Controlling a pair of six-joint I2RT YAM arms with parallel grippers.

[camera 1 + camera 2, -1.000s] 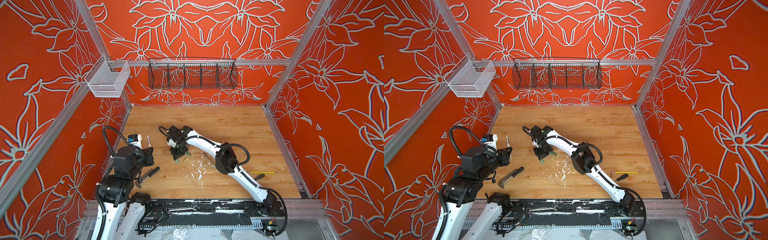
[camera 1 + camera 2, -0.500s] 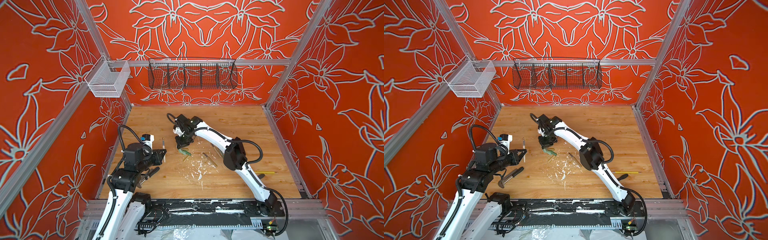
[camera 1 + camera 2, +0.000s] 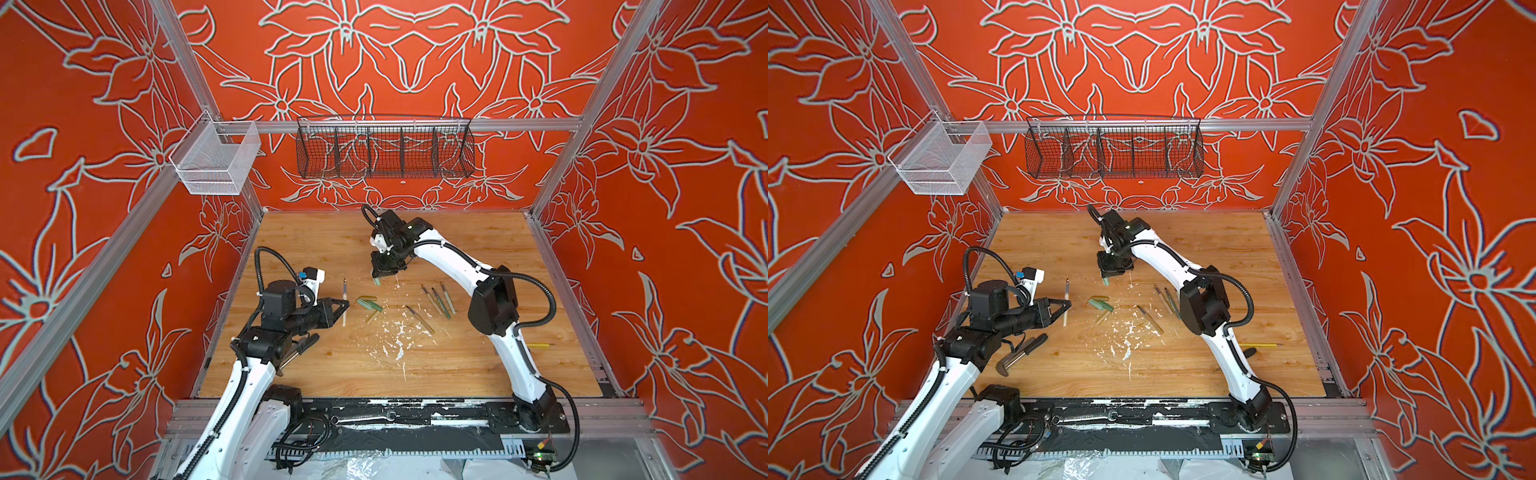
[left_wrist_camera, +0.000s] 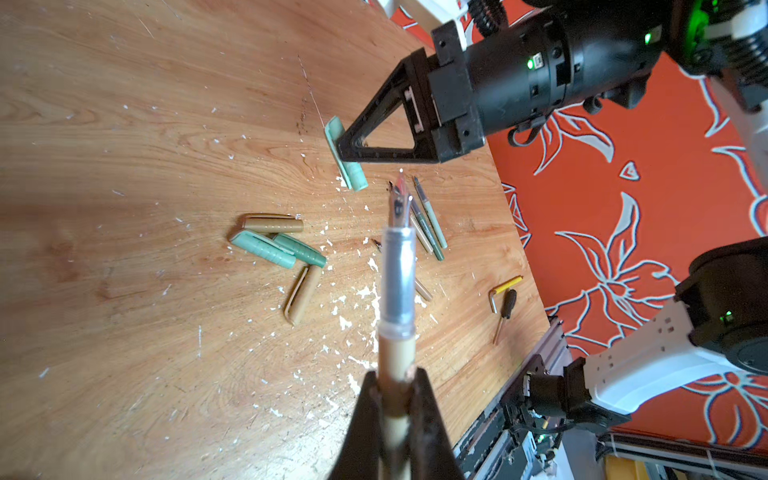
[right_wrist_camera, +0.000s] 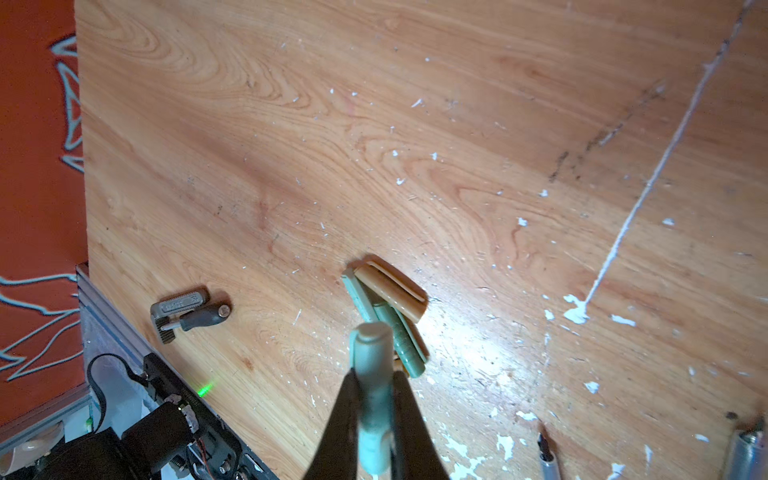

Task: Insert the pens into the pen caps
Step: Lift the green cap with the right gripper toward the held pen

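Left gripper (image 3: 345, 308) pinches slim tan pen (image 3: 344, 294), nib pointing up-frame; to its upper right, well apart, right gripper (image 3: 380, 274) clamps pale-green plastic cap (image 3: 377, 281).

Black wire basket (image 3: 384, 151) hangs high at back; yellow rod (image 3: 540, 345) lies far right

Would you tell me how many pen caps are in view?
5. One pale green cap is held in the right hand; on the table lie two tan caps and two green caps. I see no others.
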